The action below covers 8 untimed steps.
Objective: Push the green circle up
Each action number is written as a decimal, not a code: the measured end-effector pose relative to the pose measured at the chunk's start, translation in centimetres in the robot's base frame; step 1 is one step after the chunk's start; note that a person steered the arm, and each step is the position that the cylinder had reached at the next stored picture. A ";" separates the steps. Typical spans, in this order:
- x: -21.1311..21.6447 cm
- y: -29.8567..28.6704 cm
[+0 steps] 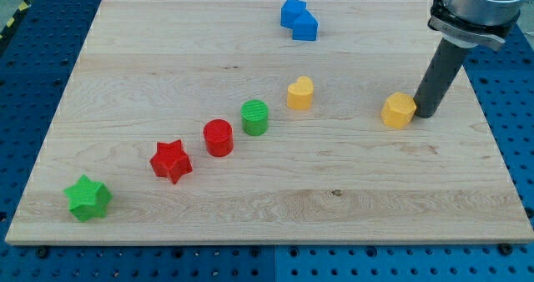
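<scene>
Green circle [255, 117] sits well left of my tip [424, 113]; no writing shows.

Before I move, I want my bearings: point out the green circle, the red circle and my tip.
green circle [255, 116]: camera view, its top face.
red circle [219, 137]: camera view, its top face.
my tip [425, 113]: camera view, the rod's lower end.

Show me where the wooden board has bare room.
Free: the top left above the red cylinder, and the bottom right below the yellow hexagon block. Crowded: the diagonal from green star to yellow heart; my tip touches the hexagon.
</scene>
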State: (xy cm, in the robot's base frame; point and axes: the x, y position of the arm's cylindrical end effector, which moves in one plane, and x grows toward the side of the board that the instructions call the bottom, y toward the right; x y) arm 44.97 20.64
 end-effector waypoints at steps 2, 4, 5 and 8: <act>0.0 -3.3; 0.2 -7.9; 0.2 -7.9; 4.5 -4.8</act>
State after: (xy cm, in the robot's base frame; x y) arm 49.43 15.81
